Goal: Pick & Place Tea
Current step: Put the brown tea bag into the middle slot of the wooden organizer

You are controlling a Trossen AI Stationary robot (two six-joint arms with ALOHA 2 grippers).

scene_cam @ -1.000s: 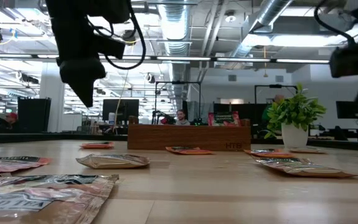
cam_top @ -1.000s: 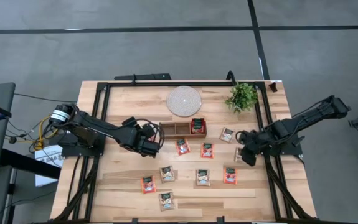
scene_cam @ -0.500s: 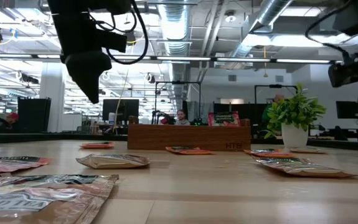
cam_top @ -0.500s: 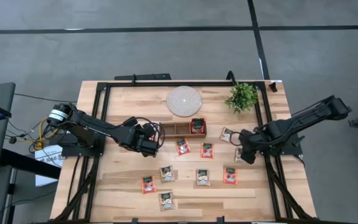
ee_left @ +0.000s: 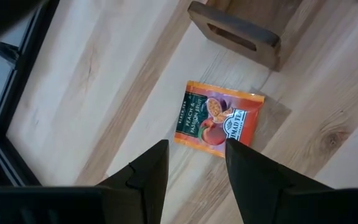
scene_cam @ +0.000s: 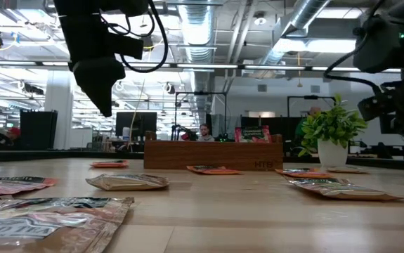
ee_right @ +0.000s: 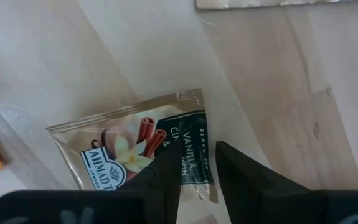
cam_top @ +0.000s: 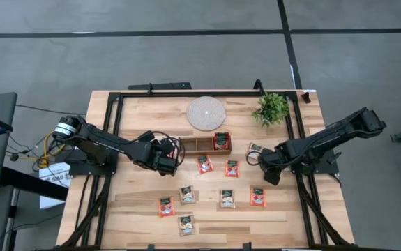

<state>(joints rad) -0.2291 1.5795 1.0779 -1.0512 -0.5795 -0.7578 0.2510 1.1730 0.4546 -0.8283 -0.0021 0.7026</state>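
One wooden table (cam_top: 134, 209) fills the centre of the high view, framed by black rails. Two dark arms enter from either edge. Wooden tray (cam_top: 201, 144): centre, slightly above the middle, one red sachet standing in its right compartment. White disc (cam_top: 206, 112): upper centre. Potted plant (cam_top: 270, 108): upper right. Tea sachets: scattered across the lower middle, red-orange (cam_top: 204, 164) and tan (cam_top: 187, 194) mixed. Left gripper (ee_left: 196, 163): left of the tray, fingers apart, above a red-orange sachet (ee_left: 219, 119). Right gripper (ee_right: 196, 163): right of centre, fingers slightly apart, above a tan sachet (ee_right: 132, 146).
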